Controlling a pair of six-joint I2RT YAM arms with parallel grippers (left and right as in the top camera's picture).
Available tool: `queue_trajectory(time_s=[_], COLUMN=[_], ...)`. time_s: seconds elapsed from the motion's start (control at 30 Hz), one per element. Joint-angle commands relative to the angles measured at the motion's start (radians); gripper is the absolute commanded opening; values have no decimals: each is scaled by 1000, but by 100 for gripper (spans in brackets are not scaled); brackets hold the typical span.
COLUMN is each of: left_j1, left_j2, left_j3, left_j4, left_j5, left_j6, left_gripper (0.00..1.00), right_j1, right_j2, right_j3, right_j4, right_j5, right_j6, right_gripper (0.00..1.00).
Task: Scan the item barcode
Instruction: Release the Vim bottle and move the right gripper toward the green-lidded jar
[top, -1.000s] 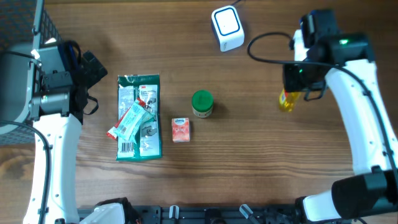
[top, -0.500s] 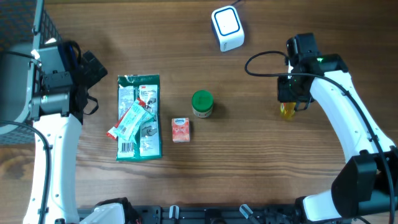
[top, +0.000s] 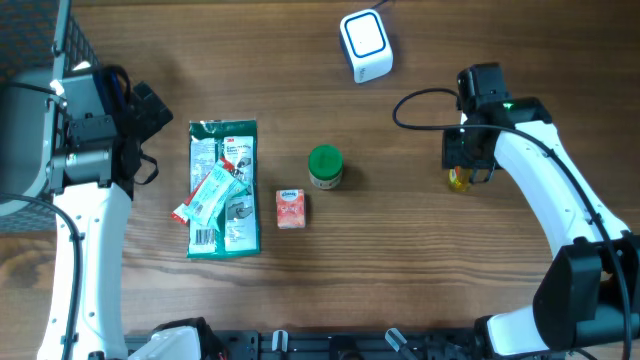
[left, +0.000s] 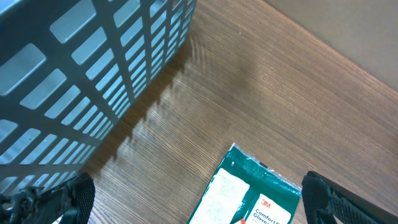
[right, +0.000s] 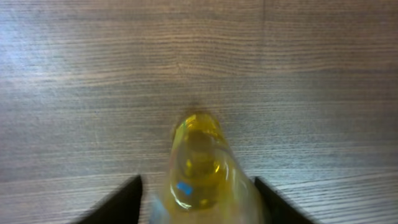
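A small yellow bottle (right: 202, 168) sits between the fingers of my right gripper (right: 198, 190). The jaws stand apart, with a gap showing on the left side of the bottle. From overhead only a bit of the bottle (top: 457, 179) shows under the right gripper (top: 468, 160), right of the table's middle. The white barcode scanner (top: 365, 45) stands at the far edge, up and left of it. My left gripper (left: 199, 208) hangs wide open over the table at the left, holding nothing, beside the top of a green glove pack (left: 255, 193).
The green glove pack (top: 223, 190) lies left of centre with a red-and-white packet (top: 208, 195) on it. An orange tissue pack (top: 290, 208) and a green-lidded jar (top: 325, 166) sit mid-table. A grey slotted basket (left: 74, 74) stands at the far left.
The right arm moved lower with the yellow bottle. Its jaws have widened around the bottle. The left arm has not moved.
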Motion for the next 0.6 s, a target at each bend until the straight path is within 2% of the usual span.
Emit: queue_trajectory(time_s=[0.0, 0.1, 0.27, 0.37, 0.57], left_j1=[4, 4, 4, 4, 4], left_j2=[-1, -1, -1, -1, -1], left_j3=[4, 4, 4, 3, 4], left_j4=[3, 3, 3, 3, 3], left_j5=[-5, -5, -5, -5, -5], left_j6=[9, 9, 9, 9, 9], left_gripper=[100, 100, 100, 100, 100], right_j1=[-5, -5, -5, -5, -2], right_j2=[-5, -5, -18, -32, -61], right_j3=[-12, -9, 67, 163, 384], right_j4=[-15, -24, -61, -112, -209], right_j5=[21, 21, 22, 23, -35], right_j6=[2, 2, 2, 0, -15], right_gripper=[80, 89, 90, 94, 94])
